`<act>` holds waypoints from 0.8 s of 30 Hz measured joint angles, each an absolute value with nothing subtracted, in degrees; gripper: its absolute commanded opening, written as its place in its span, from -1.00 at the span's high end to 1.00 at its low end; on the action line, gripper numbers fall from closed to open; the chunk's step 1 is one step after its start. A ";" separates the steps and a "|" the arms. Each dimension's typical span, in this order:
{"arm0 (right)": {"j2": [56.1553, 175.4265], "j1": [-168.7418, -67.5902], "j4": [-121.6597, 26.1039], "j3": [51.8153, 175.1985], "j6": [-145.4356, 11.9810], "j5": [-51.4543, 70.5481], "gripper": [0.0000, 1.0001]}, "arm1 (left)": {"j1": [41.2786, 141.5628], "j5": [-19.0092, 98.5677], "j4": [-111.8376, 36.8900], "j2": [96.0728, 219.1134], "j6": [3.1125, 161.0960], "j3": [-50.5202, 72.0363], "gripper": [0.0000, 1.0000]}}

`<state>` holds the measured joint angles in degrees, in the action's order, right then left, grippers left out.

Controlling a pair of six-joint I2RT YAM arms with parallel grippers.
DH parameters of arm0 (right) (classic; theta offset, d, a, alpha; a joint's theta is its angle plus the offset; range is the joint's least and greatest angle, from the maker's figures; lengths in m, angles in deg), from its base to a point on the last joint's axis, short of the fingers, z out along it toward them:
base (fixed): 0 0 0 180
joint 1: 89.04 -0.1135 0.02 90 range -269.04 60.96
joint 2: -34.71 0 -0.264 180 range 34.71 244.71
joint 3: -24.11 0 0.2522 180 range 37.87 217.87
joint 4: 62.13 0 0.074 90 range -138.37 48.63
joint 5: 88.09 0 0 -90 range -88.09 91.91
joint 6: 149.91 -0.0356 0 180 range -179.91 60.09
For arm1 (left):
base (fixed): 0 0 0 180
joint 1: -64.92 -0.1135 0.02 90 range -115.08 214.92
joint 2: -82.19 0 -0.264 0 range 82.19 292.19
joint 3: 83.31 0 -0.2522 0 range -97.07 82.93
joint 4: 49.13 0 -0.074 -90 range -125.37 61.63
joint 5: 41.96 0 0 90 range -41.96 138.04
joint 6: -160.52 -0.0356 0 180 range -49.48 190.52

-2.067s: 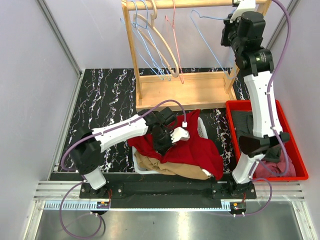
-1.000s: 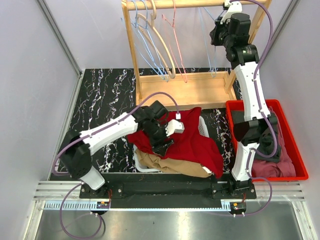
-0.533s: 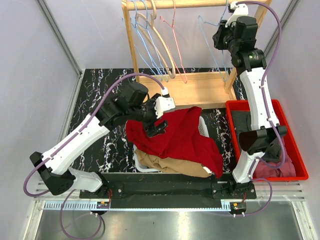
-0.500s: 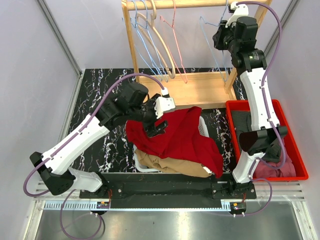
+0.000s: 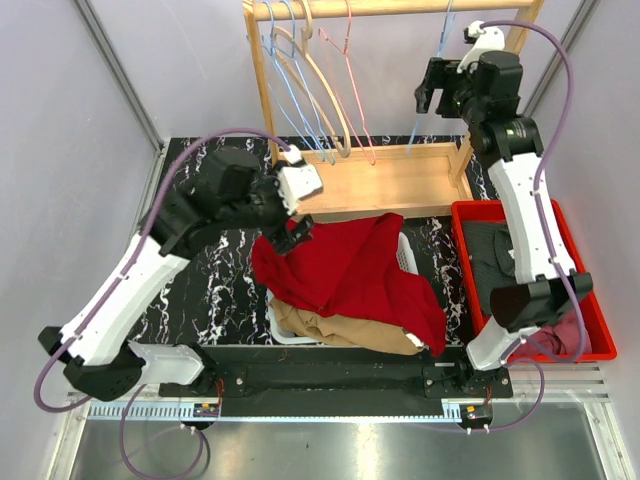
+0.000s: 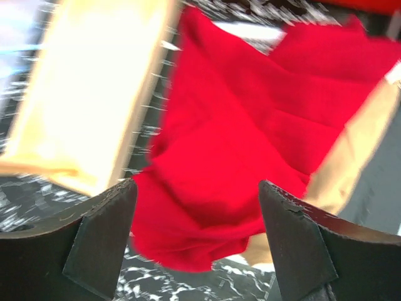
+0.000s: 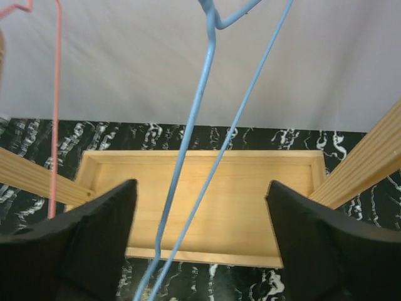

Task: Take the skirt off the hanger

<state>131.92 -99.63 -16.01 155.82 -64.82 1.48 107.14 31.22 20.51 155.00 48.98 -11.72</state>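
Observation:
The red skirt (image 5: 350,275) lies crumpled over a tan garment (image 5: 340,335) in the white basket (image 5: 405,255), off any hanger. My left gripper (image 5: 290,215) hovers open above the skirt's left edge. The left wrist view shows the skirt (image 6: 250,125) below the spread jaws of the left gripper (image 6: 197,213), with nothing held. My right gripper (image 5: 437,95) is up at the rack, open. A blue hanger (image 5: 443,30) hangs from the rail. In the right wrist view the blue hanger (image 7: 207,125) dangles free in front of the gap of the right gripper (image 7: 200,207).
The wooden rack (image 5: 370,180) stands at the back, with several more hangers (image 5: 320,80) on its rail. A red bin (image 5: 600,330) with dark clothes sits at the right beside my right arm. Black marble table surface shows at the left (image 5: 210,180).
My left gripper let go of the skirt and rose up and to the left. My right gripper opened off the blue hanger, which now hangs free on the rail.

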 measured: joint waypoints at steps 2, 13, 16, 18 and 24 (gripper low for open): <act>129.32 -99.63 -16.23 154.34 -64.95 1.50 -0.99 | 105.45 32.27 20.20 153.80 49.57 -13.12 -0.66; 97.32 -99.63 -20.49 131.37 -69.52 2.22 -0.99 | 92.89 41.28 18.04 139.29 51.61 -4.25 -0.93; 88.69 -99.65 -20.36 120.52 -70.96 -0.01 -0.99 | 89.52 43.00 17.53 136.60 52.74 1.17 -0.93; 86.13 -99.63 -19.05 114.71 -71.86 -1.67 -0.99 | 86.31 43.57 17.34 135.83 53.55 4.08 -0.91; 85.47 -99.65 -15.62 105.31 -74.74 -4.49 -0.99 | 78.00 43.31 13.60 134.87 55.63 10.85 -0.98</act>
